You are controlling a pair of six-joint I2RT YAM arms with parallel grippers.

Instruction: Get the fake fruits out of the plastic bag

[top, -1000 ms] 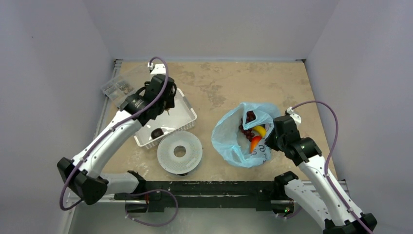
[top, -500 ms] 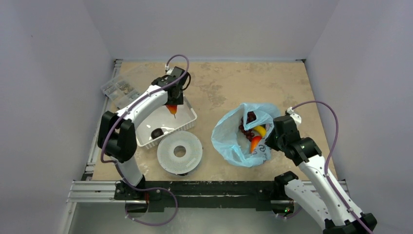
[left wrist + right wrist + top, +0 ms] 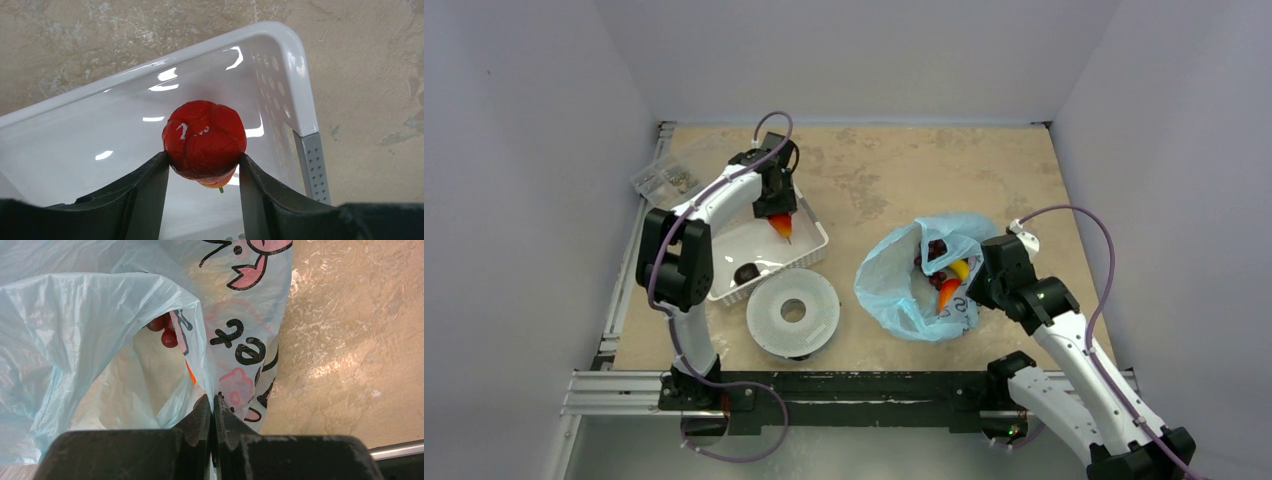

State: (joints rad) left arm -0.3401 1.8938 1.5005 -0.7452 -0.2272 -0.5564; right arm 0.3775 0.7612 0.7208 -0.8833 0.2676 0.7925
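Red and glossy, with an orange-yellow underside, one of the fake fruits (image 3: 204, 137) is sitting clamped between the two dark fingers of the left gripper (image 3: 204, 157), which is hanging over the far right corner of a white slotted basket (image 3: 295, 75). From above, that basket (image 3: 819, 238) is lying at about 9 o'clock on the tan table (image 3: 904, 170), and a dark round fruit (image 3: 746, 272) is resting on its floor toward its 6 o'clock edge. A round white perforated disc (image 3: 793, 311) is lying just beside the basket at its 5 o'clock, and a clear box of small parts (image 3: 669, 175) is sitting at the table's 10 o'clock. The light-blue plastic bag (image 3: 894, 290) is lying at about 4 o'clock, its mouth gaping open. Inside it, dark purple grapes (image 3: 934, 250), a yellow piece (image 3: 961, 268) and an orange piece (image 3: 947, 293) are showing. The right gripper (image 3: 212, 407) is pinching the bag's printed edge, its fingers pressed together on the thin film, at the bag's 3 o'clock side.
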